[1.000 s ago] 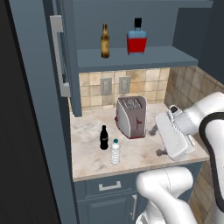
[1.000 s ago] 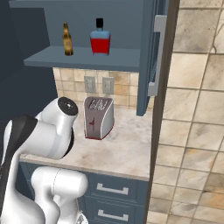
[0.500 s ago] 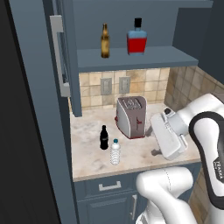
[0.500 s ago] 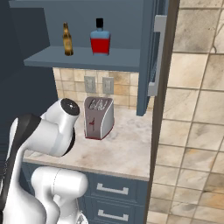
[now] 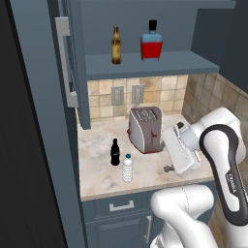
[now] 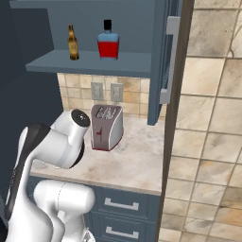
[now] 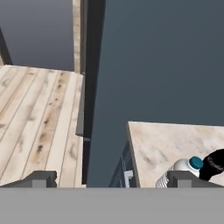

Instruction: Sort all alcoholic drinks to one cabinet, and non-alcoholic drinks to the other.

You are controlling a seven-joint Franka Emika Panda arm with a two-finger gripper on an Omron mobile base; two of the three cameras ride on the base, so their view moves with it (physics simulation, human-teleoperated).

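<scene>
beer bottle (image 5: 116, 45) and red liquor bottle (image 5: 151, 43) stand on the open cabinet shelf (image 5: 145, 63). cola bottle (image 5: 115, 152) and water bottle (image 5: 127, 168) stand close together on the counter (image 5: 97, 145). gripper (image 7: 111, 178) is spread wide, holding nothing.

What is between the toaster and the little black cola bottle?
Nothing: bare counter lies between the toaster and the cola bottle, seen in the left base view.

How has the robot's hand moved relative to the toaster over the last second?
Yes. In the left base view the hand, with its gripper, has swung left and down across the counter, closing toward the toaster; the toaster itself has stayed put.
</scene>
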